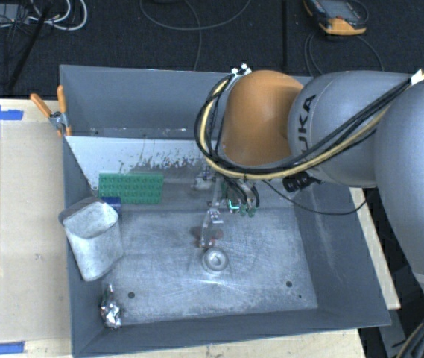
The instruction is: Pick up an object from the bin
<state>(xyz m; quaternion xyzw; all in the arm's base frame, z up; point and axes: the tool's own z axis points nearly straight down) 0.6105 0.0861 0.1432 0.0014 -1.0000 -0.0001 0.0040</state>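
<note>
- Round silvery piece, perhaps a small cap, lies on the bin floor about the middle, well apart from the other things.
- Claw hangs low just on its far side, under the orange wrist cover. Whether it is open or closed cannot be told from this view.
- Doing this well likely means centring over the piece first, then coming straight down to straddle it evenly. It looks low and smooth, so a shallow grip may slip off.
- Green ridged block at far left, pale cup on its side at left, and crumpled foil at near left should not interfere.
- Bin floor is hard metal, so the descent should end gently.
</note>
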